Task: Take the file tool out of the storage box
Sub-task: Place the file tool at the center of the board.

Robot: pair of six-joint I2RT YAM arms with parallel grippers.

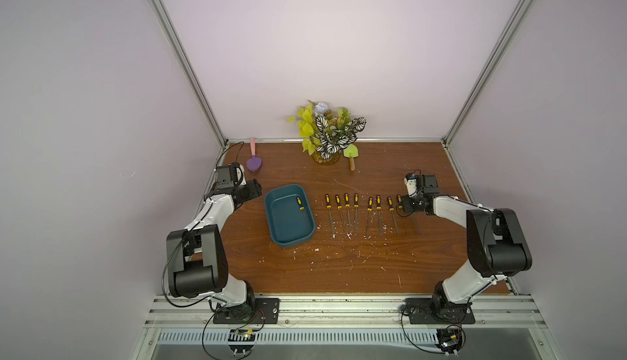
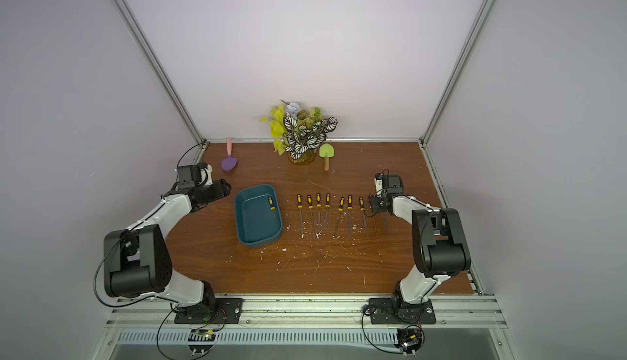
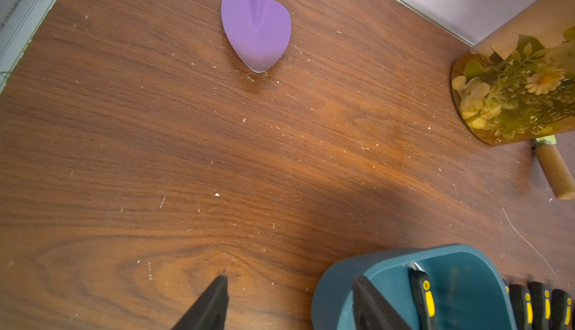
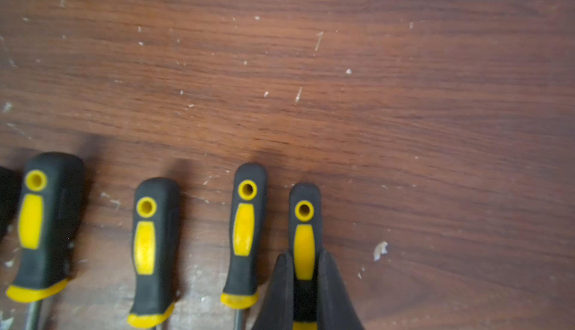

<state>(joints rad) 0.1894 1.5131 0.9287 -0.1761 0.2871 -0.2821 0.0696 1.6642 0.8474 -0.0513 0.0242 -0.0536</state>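
Purple trowel (image 1: 253, 163), potted plant (image 1: 327, 134) and green trowel (image 1: 350, 152) (wooden handle) along the table's (image 1: 339, 273) far edge.

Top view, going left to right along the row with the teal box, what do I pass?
The storage box, file tool inside it, row of loose files, right gripper shut on the last file of that row.

We show the left arm (image 1: 213, 210) bent at the elbow, wrist low, jaws standing apart; the right arm (image 1: 451, 210) likewise bent, jaws closed on a file tool (image 4: 304, 238).
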